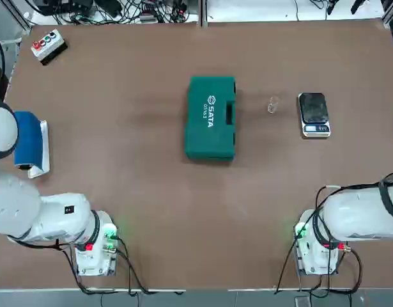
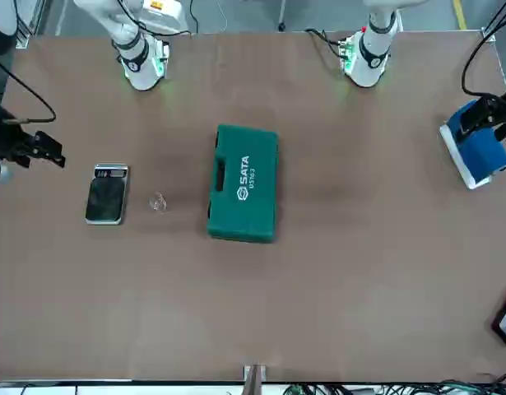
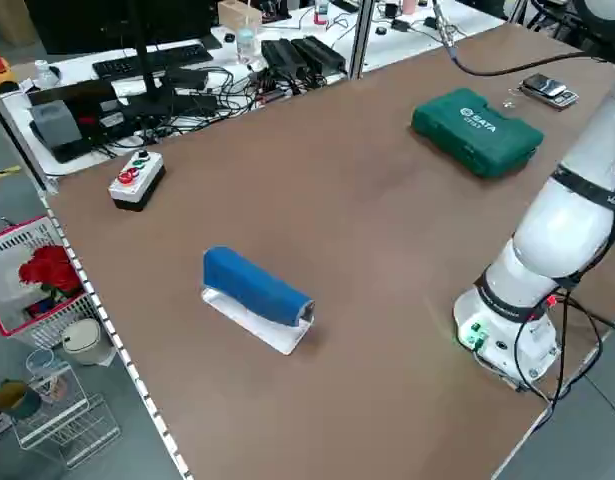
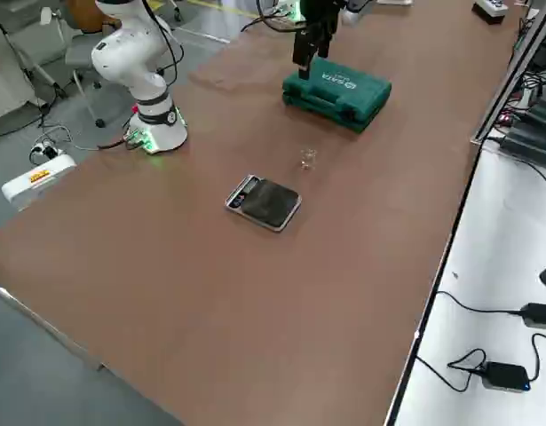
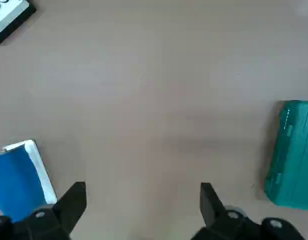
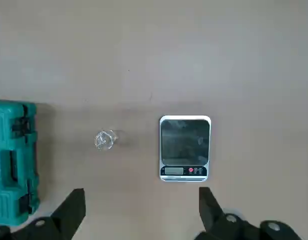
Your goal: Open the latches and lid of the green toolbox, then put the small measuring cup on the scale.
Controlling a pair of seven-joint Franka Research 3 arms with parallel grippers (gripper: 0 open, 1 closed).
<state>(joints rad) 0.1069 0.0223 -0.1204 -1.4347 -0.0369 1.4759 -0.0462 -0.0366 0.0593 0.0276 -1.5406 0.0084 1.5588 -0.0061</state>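
Note:
The green toolbox (image 1: 211,118) lies shut in the middle of the table. Its lid (image 2: 244,183) faces up with the white SATA logo, and dark latches (image 6: 23,128) show on the side facing the cup. The small measuring cup (image 1: 273,105) stands upright between the toolbox and the scale (image 1: 314,114), touching neither. High above the scale and cup (image 6: 105,140), my right gripper (image 6: 141,191) hangs open and holds nothing. My left gripper (image 5: 143,187) is also open and bare, raised over bare table to the left of the toolbox (image 5: 293,152).
A blue block on a white base (image 1: 30,144) lies near the table's left edge, under my left arm. A grey box with coloured buttons (image 1: 48,46) sits at the far left corner. Cables and equipment line the bench beyond the far edge.

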